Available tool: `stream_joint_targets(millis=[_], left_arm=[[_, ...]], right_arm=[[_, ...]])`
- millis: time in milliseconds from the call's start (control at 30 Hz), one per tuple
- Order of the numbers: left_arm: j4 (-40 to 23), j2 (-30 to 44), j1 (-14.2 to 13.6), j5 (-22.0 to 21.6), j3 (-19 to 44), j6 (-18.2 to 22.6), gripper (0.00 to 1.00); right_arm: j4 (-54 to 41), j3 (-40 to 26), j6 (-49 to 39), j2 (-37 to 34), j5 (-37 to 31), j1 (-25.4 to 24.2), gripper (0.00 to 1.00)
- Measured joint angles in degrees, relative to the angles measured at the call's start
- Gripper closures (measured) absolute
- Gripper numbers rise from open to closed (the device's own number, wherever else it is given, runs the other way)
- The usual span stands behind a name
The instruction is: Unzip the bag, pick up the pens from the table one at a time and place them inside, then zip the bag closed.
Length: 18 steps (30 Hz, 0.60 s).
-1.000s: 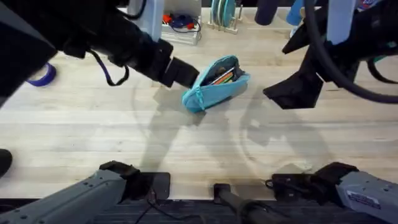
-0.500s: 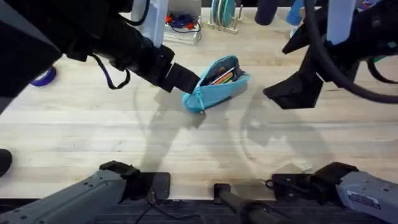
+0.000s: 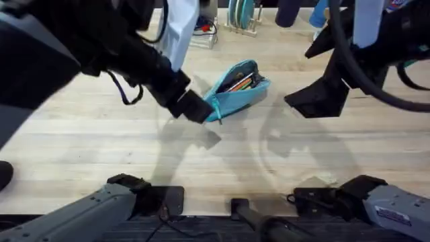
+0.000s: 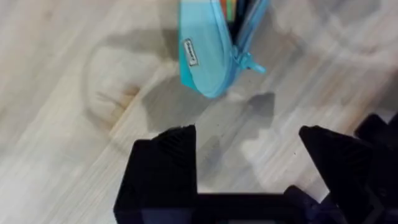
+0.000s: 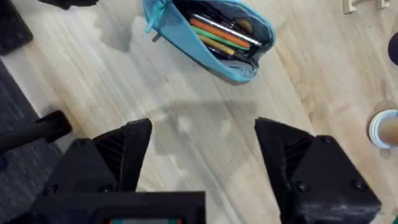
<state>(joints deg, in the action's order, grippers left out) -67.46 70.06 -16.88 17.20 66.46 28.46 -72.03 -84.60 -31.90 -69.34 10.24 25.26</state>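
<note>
Light blue fabric pouch lies unzipped on the pale wooden bench.
Left pincer spread beside its zipper end; right pincer spread, apart.

A robotics lab bench, by the look of it — a pale plank table with two arm bases bolted at its near edge and cables trailing over it. Along the far edge sit working clutter: a clear tray of wires, a rack of plates, a roll of blue tape.

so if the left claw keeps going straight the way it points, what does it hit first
Most likely the zipper end of the blue bag, which lies just ahead of the open left claw; height above the table is unclear, so it might pass over.
</note>
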Motion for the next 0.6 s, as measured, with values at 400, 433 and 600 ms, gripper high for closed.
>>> stream_joint_targets(millis=[400,433,600], left_arm=[[0.1,0.0,16.6,18.2,-10.7,20.0,0.006],[0.2,0.0,18.4,19.8,-11.3,21.7,0.006],[0.0,0.0,24.9,25.2,-14.5,29.0,0.004]], right_arm=[[0.0,0.0,0.0,0.0,0.0,0.0,0.004],[0.0,0.0,0.0,0.0,0.0,0.0,0.004],[0.0,0.0,0.0,0.0,0.1,0.0,0.004]])
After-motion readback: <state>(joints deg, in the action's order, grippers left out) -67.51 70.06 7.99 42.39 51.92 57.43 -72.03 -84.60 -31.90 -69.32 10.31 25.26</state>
